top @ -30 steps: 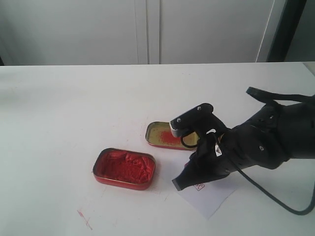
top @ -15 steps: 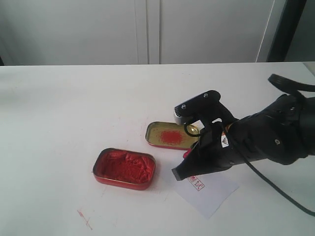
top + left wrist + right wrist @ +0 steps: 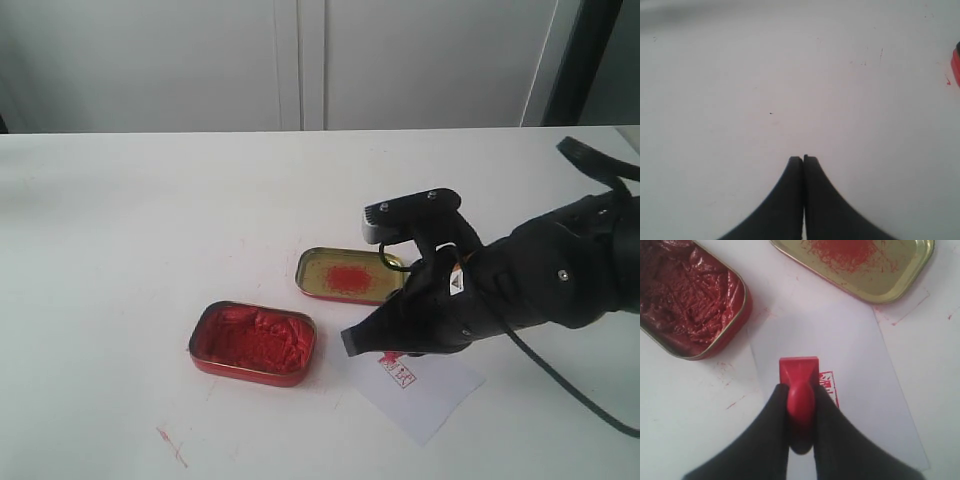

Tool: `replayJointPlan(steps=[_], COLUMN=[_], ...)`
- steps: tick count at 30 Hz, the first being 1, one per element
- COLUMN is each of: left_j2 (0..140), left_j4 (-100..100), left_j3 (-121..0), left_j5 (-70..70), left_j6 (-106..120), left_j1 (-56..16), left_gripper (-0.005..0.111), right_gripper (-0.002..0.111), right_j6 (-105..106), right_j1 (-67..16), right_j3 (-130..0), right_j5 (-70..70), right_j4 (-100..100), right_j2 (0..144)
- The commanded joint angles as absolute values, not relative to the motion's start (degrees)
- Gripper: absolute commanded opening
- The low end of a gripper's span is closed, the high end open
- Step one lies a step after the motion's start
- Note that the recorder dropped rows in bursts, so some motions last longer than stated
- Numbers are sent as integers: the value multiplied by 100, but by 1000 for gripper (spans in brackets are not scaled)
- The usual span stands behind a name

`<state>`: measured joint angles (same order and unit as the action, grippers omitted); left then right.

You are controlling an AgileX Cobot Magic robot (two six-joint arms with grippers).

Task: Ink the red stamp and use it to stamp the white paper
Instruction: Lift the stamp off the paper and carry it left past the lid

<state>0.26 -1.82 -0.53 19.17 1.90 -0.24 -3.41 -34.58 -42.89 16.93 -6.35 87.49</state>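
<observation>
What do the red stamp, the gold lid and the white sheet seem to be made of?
The red stamp looks like moulded plastic: uniform red, smooth, soft shine on its knob. The gold lid is probably thin metal: rolled rim, brassy sheen. The white sheet appears to be matte paper: thin, flat, with a red print.

The right arm [image 3: 545,285] is bulky and matte black, with a small white triangular sticker [image 3: 457,285] near the wrist and a thin black cable [image 3: 575,400] running off it. It also carries a dark boxy camera housing [image 3: 412,212] with small pale screws. The right fingers [image 3: 772,440] and left fingers [image 3: 785,200] are smooth black, wide at the base and tapering to narrow tips.
</observation>
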Motion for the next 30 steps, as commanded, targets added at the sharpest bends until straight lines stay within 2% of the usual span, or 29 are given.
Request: replayJointPlan(steps=[1,8,23,30], left_j2=[0,0,0,0], left_j4=[-206,-206,-206,-206], left_j3=[0,0,0,0], left_j5=[1958,1958,1958,1958], left_j6=[146,146,146,146], left_j1=[-13,-13,-13,-13], left_gripper=[0,0,0,0], right_gripper=[0,0,0,0], right_j6=[-275,0,3419,4161], right_j1=[-3328,-3201,-2472,-2280], right_j3=[-4275,-4347,-4537,-4537], right_j5=[1797,2100,2910,3164], right_j4=[-859,-1394,-4879,-5894], right_j2=[8687,8687,8687,8701])
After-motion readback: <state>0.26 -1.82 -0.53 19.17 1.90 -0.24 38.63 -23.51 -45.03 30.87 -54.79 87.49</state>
